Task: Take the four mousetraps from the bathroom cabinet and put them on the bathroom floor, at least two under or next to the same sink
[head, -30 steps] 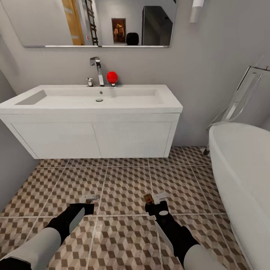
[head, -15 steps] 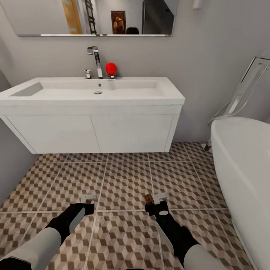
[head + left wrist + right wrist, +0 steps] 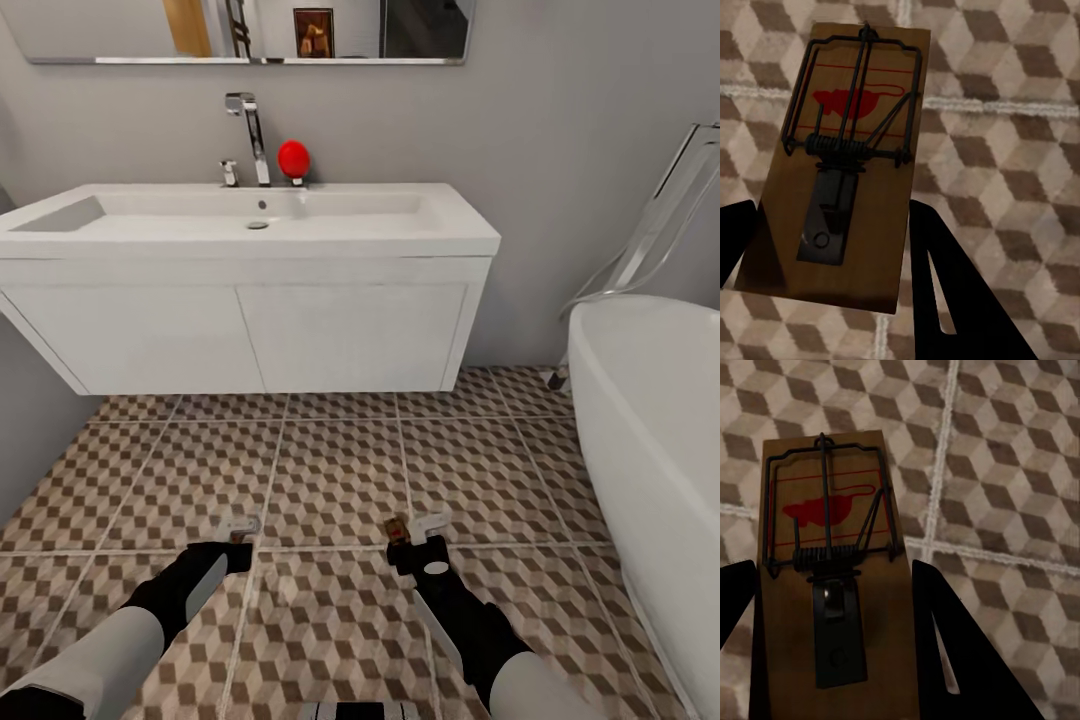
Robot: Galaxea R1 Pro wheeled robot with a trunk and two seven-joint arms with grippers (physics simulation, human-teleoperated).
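Observation:
Each hand carries one mousetrap over the bathroom floor (image 3: 340, 470). My left gripper (image 3: 238, 532) is shut on a wooden mousetrap (image 3: 844, 161) with a dark wire bar and a red mouse print. Held the same way in my right gripper (image 3: 410, 530) is a second mousetrap (image 3: 832, 562); in the head view this mousetrap (image 3: 396, 529) pokes out as a small brown edge. Both traps hang above the cube-patterned tiles in front of the white bathroom sink (image 3: 250, 215) on its wall-hung vanity (image 3: 260, 335). The cabinet is out of view.
A large white bathtub (image 3: 650, 440) fills the right side, with a chrome floor-standing fitting (image 3: 660, 230) behind it. A chrome tap (image 3: 245, 135) and a red ball-like object (image 3: 293, 158) stand on the sink's back edge. A grey wall (image 3: 30, 440) closes the left side.
The whole view has shifted: the sink and mirror sit higher in the picture and more floor shows, so the camera moved. Both grippers keep their traps in the same pose.

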